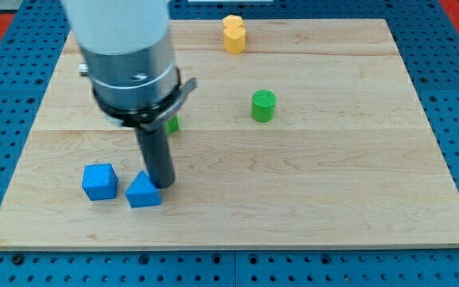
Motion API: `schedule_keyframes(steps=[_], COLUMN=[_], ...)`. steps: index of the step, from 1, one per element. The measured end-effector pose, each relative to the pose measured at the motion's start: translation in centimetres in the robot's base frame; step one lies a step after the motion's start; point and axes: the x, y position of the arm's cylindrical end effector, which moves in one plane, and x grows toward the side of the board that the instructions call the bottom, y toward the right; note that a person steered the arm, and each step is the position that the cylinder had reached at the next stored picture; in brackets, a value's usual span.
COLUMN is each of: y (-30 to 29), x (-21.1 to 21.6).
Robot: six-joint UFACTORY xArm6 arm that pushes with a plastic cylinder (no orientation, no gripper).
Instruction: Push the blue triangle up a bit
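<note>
The blue triangle [143, 191] lies near the view's bottom left of the wooden board [309, 175]. My tip [166, 186] rests on the board just at the triangle's right side, touching or nearly touching it. A blue cube [100, 182] sits just left of the triangle.
A green block [172, 124] is mostly hidden behind the rod. A green cylinder [264, 105] stands right of centre. A yellow block [233, 34] sits at the view's top edge of the board. The arm's grey body covers the view's upper left.
</note>
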Motion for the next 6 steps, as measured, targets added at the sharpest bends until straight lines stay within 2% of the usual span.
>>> schedule_keyframes(steps=[1, 2, 3, 4, 5, 6], y=[-0.4, 5.0, 6.2, 2.2, -3.7, -4.0], x=[0.1, 0.3, 5.5, 8.0, 7.1, 6.7])
